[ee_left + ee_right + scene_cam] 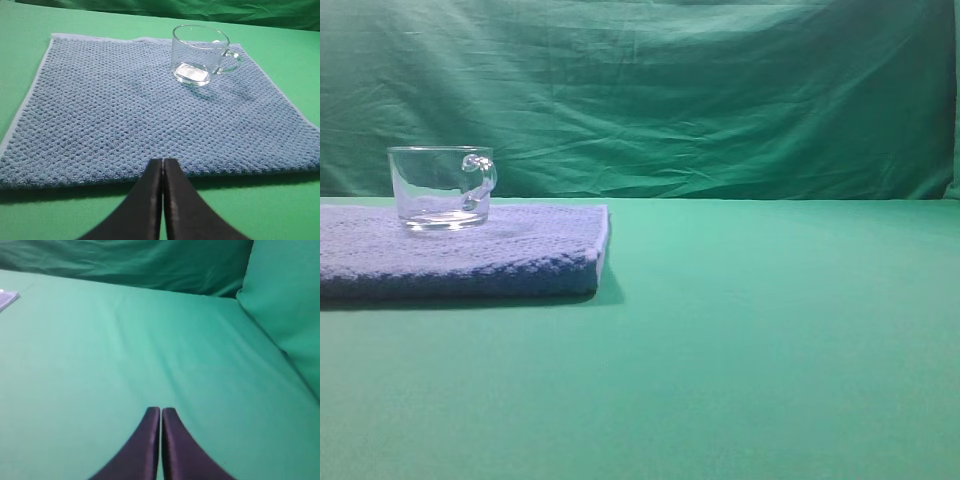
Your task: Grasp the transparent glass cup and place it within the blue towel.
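- Exterior high view: a short, wide, transparent glass cup with a thick clear base and a small rounded handle on its right side stands upright on a thick, folded blue-purple towel of nubby woven cloth
- The towel lies flat on a smooth green cloth tabletop, at the left of the view; the cup sits toward the towel's far side, well inside its edges
- A wrinkled green cloth backdrop hangs behind the table; neither arm shows in this view
- Left wrist view: the left gripper, two dark, smooth, tapering fingers, is pressed together with only a thin seam between them and holds nothing
- Its tips hang over the near edge of the towel, whose honeycomb weave and paler hemmed border are plain here; the cup stands upright near the far right corner, handle pointing right, well apart from the gripper
- Right wrist view: the right gripper, of the same dark tapered shape, is likewise closed on nothing above bare green cloth
- A small corner of the towel shows at the far left edge, well apart from the gripper
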You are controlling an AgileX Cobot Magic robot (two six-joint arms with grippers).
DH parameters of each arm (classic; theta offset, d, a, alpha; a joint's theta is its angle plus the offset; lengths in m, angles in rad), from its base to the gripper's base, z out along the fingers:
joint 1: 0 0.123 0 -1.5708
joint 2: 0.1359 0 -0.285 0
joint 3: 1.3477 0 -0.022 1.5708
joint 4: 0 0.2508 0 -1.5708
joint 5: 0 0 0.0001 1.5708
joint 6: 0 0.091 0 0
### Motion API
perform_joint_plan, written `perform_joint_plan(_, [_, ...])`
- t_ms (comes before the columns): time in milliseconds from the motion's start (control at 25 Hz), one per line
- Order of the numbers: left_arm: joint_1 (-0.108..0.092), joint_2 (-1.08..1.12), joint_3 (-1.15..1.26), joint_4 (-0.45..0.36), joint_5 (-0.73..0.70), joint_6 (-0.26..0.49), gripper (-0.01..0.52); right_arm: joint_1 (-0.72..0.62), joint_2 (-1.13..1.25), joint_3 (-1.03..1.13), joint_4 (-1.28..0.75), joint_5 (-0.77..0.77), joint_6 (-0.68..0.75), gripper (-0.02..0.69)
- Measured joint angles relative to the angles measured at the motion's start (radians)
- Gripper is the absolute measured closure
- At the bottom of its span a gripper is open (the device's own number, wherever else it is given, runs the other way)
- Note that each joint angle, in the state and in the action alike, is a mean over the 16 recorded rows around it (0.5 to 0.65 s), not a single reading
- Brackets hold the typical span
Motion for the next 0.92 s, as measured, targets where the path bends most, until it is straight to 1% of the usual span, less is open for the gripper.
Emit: perform_joint_plan(920, [0.000, 0.000, 0.000, 0.000, 0.000, 0.000, 0.514, 0.000, 0.000, 0.000, -0.002, 0.007, 0.013, 0.665])
